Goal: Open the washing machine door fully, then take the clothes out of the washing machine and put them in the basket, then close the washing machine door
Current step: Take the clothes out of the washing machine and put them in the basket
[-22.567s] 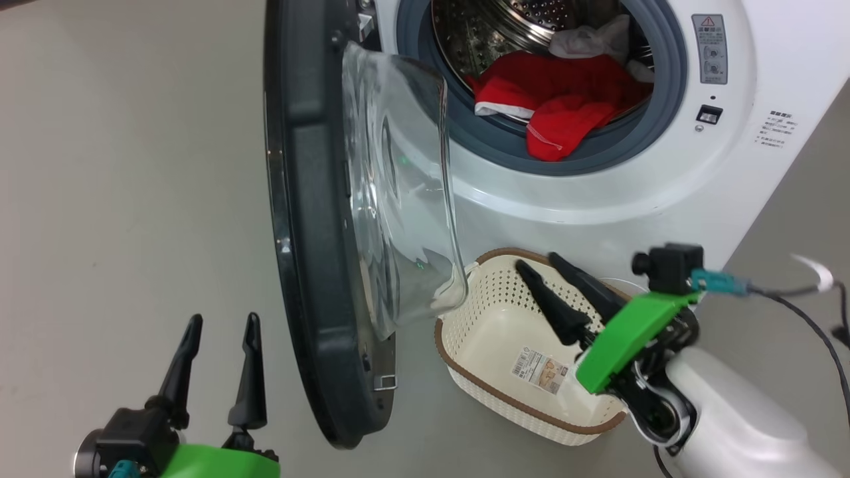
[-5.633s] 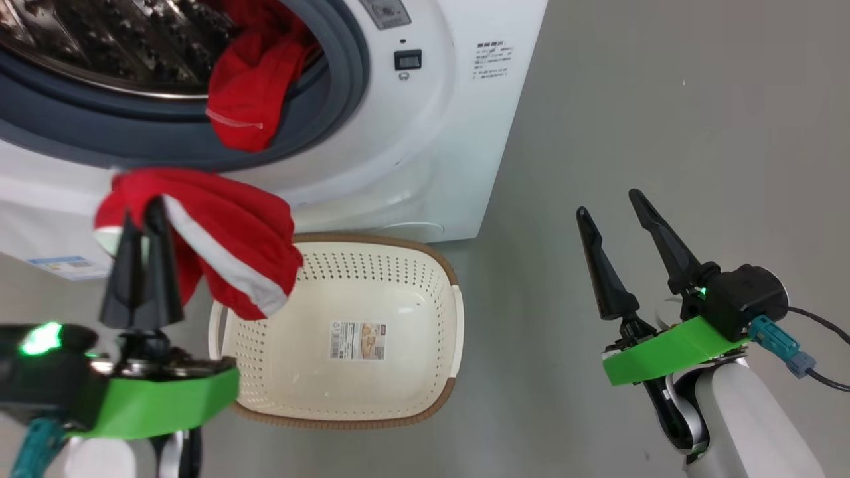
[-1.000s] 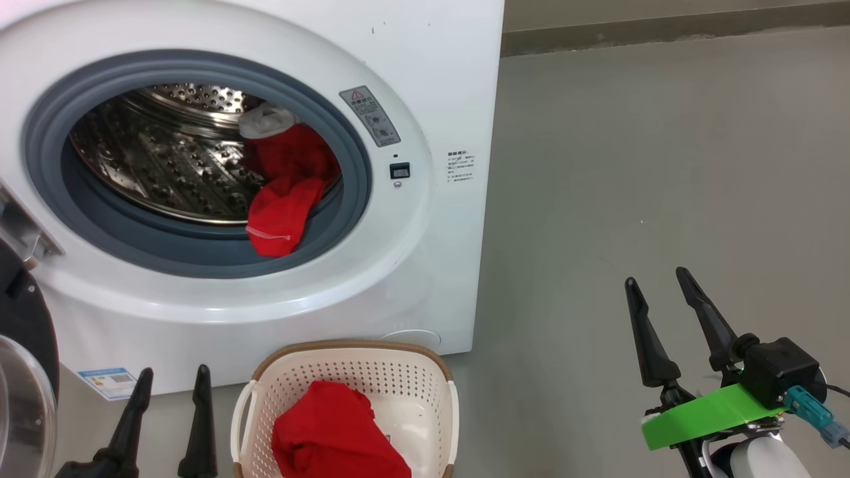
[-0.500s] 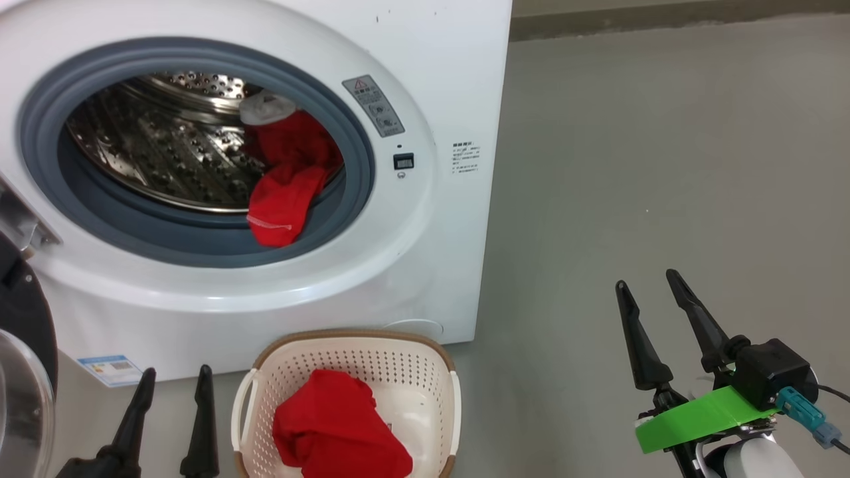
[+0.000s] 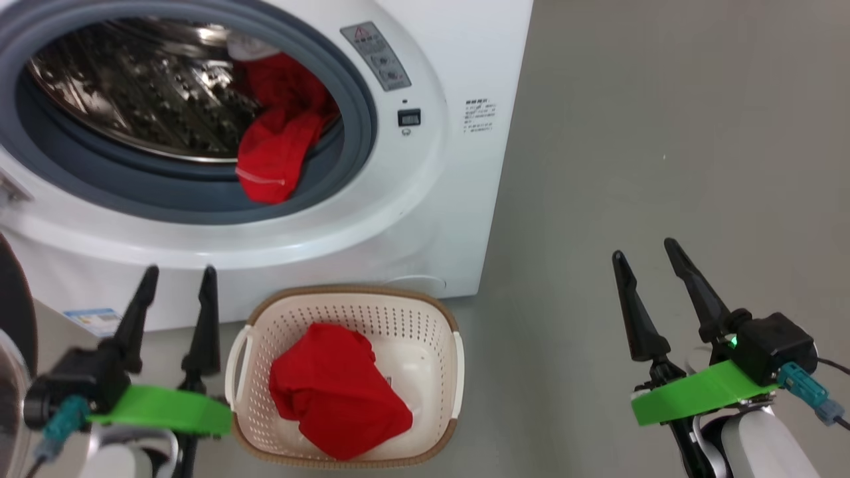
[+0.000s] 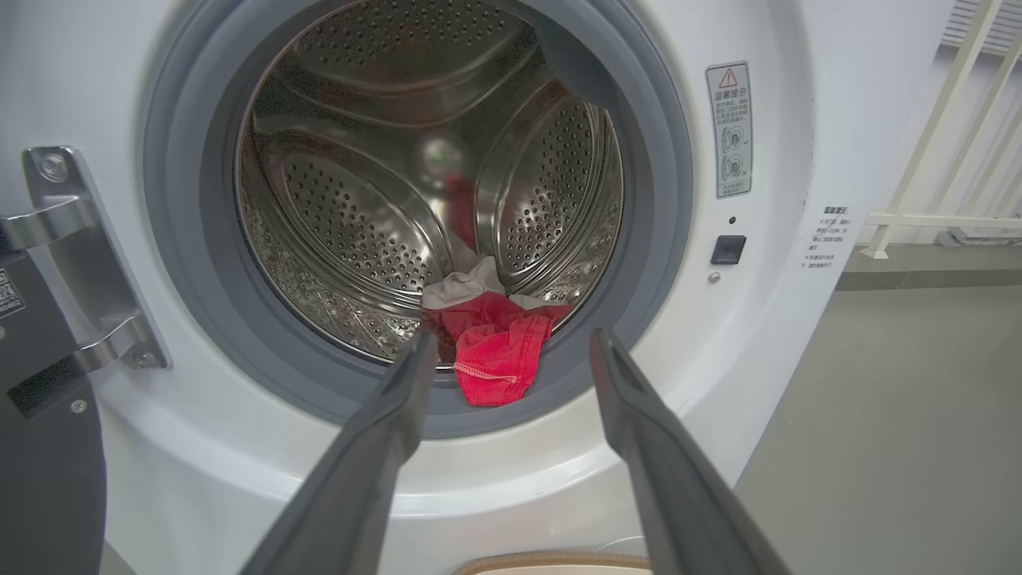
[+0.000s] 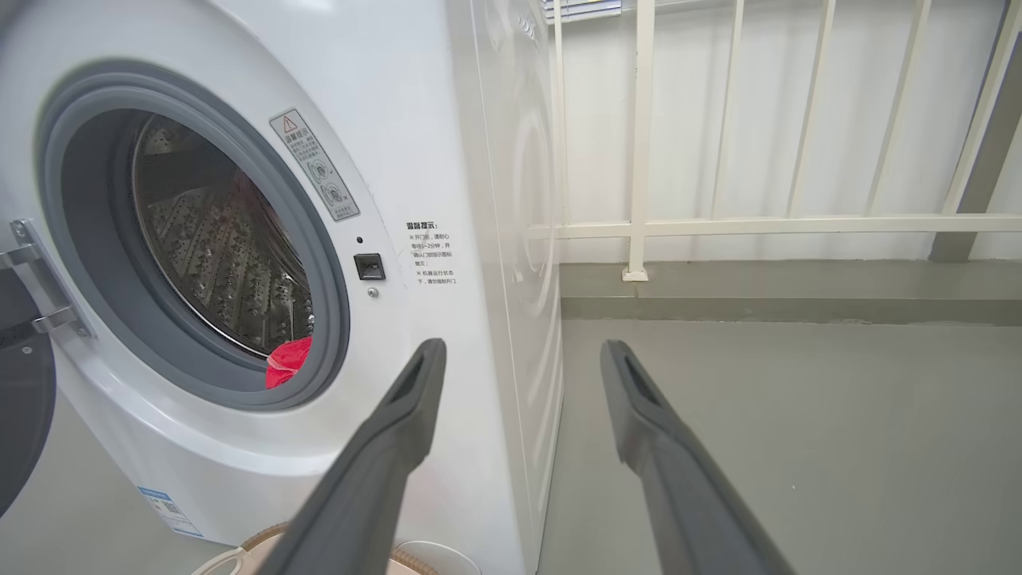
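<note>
Left gripper point(image 5: 182, 270), right gripper point(image 5: 645, 248) both wide, empty; grey floor point(image 5: 631, 133), white railing point(image 7: 639, 160) near washing machine point(image 5: 458, 53).

Clothes point(image 5: 335, 388) in basket point(image 5: 353, 293), before washing machine point(image 5: 458, 219), maybe touching

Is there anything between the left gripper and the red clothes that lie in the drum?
Nothing visible. The left gripper is open and points at the red clothes, which hang over the grey rubber ring. The washing machine door is swung aside, clear of the opening.
</note>
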`<state>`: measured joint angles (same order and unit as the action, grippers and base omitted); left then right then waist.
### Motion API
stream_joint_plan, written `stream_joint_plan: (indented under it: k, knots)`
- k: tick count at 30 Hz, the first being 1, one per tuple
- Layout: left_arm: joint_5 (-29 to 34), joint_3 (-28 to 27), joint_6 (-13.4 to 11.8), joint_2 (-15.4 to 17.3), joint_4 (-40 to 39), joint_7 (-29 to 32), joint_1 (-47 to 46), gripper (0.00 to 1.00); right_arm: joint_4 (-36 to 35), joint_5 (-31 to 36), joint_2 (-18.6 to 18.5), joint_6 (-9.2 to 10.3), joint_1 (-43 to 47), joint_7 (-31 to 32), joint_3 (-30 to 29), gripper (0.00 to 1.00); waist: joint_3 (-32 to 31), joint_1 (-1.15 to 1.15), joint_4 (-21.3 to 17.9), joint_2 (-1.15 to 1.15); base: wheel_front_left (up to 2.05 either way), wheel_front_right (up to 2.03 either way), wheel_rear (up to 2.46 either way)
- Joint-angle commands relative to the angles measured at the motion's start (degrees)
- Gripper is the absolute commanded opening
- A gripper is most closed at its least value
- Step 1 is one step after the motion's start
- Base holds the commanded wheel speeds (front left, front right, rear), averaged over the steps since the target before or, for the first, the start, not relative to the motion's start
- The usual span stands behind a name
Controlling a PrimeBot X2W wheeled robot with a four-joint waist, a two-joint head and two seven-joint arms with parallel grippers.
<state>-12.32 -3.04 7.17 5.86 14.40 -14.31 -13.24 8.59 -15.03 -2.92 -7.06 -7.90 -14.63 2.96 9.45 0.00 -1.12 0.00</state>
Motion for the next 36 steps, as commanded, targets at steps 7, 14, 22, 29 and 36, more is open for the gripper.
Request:
stream_joint_plan:
  k: [7, 14, 22, 29, 36]
  knots:
    - [-4.7, -0.2, 0.3, 2.9, 6.9, -0.7, -13.3, 1.0, -2.3, 0.5, 0.0, -0.43, -5.0, -0.4, 1.7, 1.0, 8.7, 0.0, -0.1, 0.0, 0.0, 0.0, 0.0]
    - [-5.3, 1.2, 0.3, 4.9, 15.8, -0.7, -25.3, 1.0, -3.2, 1.1, 0.0, -0.43, -8.2, -0.4, 2.5, 1.0, 15.0, 0.0, -1.1, 0.0, 0.0, 0.0, 0.0]
    - [-6.9, 4.2, 0.3, 6.4, 25.4, -0.5, -36.4, 1.0, -3.7, 2.1, 0.0, -0.43, -10.8, -0.4, 3.1, 1.0, 20.1, 0.0, -1.9, 0.0, 0.0, 0.0, 0.0]
    - [-10.4, 5.2, 0.3, 7.5, 35.2, 0.4, -46.1, 1.0, -3.9, 1.9, 0.0, -0.43, -12.5, -0.4, 4.4, 1.0, 23.1, 0.0, -3.5, 0.0, 0.0, 0.0, 0.0]
    - [-10.4, 6.1, -0.2, 9.5, 43.9, 2.4, -52.6, 1.0, -3.9, 1.2, 0.0, -0.43, -13.1, -0.4, 5.5, 1.0, 25.0, 0.0, -5.4, 0.0, 0.0, 0.0, 0.0]
